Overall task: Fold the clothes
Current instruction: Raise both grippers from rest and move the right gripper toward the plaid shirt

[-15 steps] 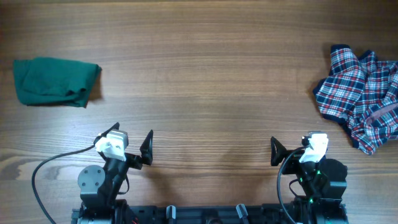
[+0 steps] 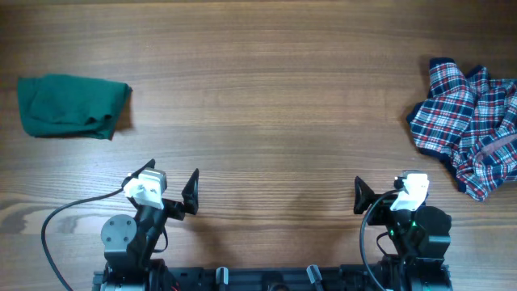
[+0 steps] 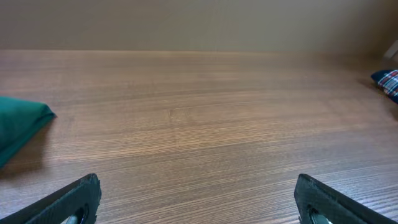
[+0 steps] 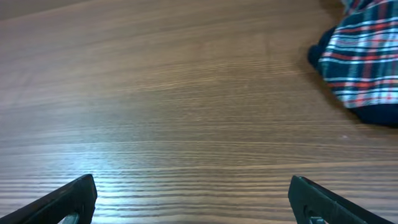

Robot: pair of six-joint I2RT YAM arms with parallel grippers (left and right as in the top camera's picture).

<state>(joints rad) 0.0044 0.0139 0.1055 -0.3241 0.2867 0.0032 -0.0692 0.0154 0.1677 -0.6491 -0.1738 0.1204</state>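
A crumpled red, navy and white plaid garment [image 2: 472, 125] lies at the table's right edge; its near corner shows in the right wrist view [image 4: 364, 56] and a sliver in the left wrist view [image 3: 387, 81]. A folded green garment [image 2: 71, 107] rests at the far left, its edge visible from the left wrist [image 3: 18, 121]. My left gripper [image 2: 168, 182] sits near the front edge, open and empty, with bare wood between its fingers [image 3: 198, 202]. My right gripper [image 2: 386, 194] is also open and empty [image 4: 193, 202], well short of the plaid garment.
The wooden table [image 2: 266, 97] spreads between the two garments. Both arm bases and a black cable [image 2: 56, 222] sit along the front edge.
The right gripper has shifted a touch to the right. Nothing else has moved.
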